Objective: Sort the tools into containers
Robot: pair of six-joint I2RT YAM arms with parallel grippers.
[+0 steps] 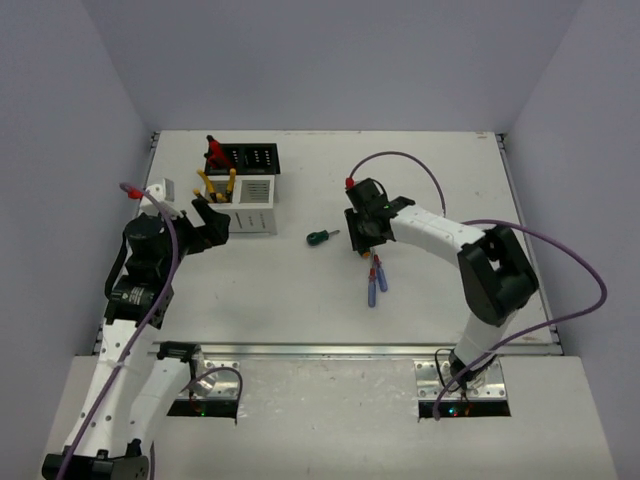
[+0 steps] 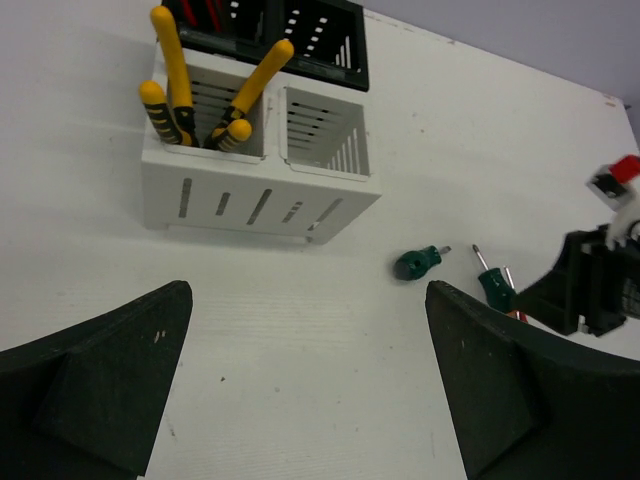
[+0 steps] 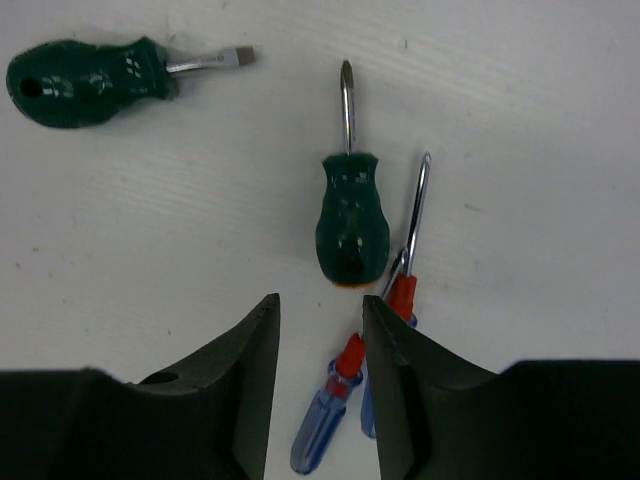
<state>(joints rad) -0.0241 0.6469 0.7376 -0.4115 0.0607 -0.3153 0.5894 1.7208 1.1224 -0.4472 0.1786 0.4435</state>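
The white slotted bin (image 1: 252,207) holds two yellow-handled pliers (image 1: 214,187) in its left compartment. The black perforated bin (image 1: 250,158) behind it holds red-and-black cutters (image 1: 215,152). My left gripper (image 1: 205,225) is open and empty in front of the white bin (image 2: 260,190). My right gripper (image 3: 320,305) is partly closed and empty over two blue-handled screwdrivers (image 3: 330,420), with a green Phillips screwdriver (image 3: 352,215) just ahead of it. A second green flat-blade screwdriver (image 3: 85,80) lies apart to the left and also shows in the top view (image 1: 320,237).
The white bin's right compartment (image 2: 325,130) shows nothing inside. The blue screwdrivers (image 1: 376,280) lie mid-table. The right arm (image 2: 590,280) shows at the right edge of the left wrist view. Walls enclose the table on three sides.
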